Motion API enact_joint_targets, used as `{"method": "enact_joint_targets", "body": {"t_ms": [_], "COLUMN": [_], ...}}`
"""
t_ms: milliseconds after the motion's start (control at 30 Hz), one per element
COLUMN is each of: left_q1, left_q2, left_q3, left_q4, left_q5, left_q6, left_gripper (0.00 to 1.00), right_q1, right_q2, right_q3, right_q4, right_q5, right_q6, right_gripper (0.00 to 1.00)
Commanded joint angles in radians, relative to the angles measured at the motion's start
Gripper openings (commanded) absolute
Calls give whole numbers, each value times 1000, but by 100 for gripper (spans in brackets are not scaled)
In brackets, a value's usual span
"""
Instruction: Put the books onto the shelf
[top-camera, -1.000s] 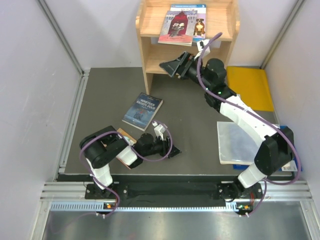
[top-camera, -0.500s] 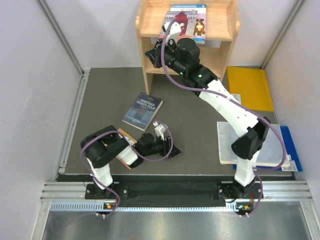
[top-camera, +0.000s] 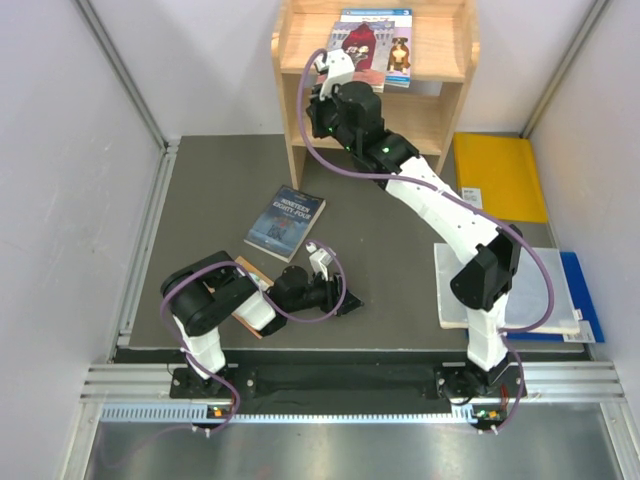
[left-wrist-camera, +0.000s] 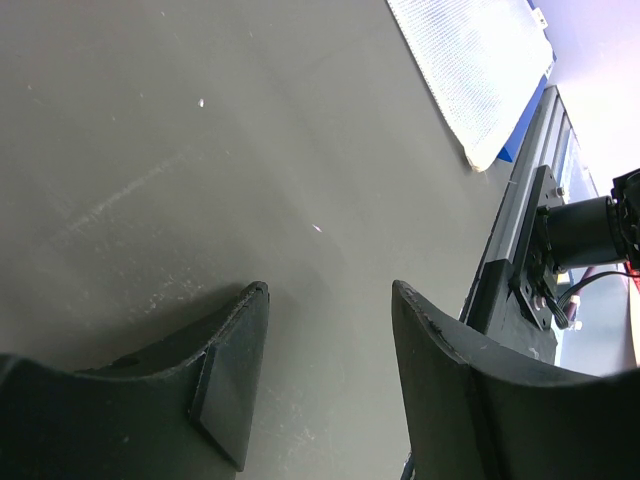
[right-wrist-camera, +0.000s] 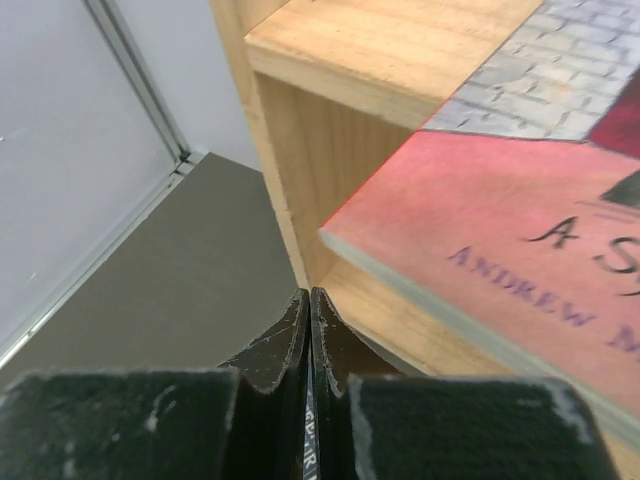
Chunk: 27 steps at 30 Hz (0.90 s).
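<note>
Right pincer farther left, closed, beside half-cropped shelf.

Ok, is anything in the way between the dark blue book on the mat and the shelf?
Nothing lies on the mat between the dark blue book and the shelf. Only the right gripper, shut and empty, hangs at the shelf's front.
</note>
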Motion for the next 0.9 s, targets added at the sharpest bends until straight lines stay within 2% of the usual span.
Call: {"method": "enact_joint_targets", "body": {"t_ms": [0, 300, 867], "left_q1": [-4, -4, -4], "left_q2": [15, 17, 22], "left_q3": [8, 9, 14], "left_q4": [-21, -21, -21], "left_q5": [5, 9, 14], "left_q6": [15, 15, 15], "left_gripper": [58, 58, 58], "right_q1": [-25, -70, -154], "right_q2": [-43, -60, -81], "right_q3": [1, -14, -40], "right_q4": [82, 112, 143], "right_q5": [46, 62, -7], "right_q6": [-15, -3, 42], "right_gripper": [0, 0, 0]}}
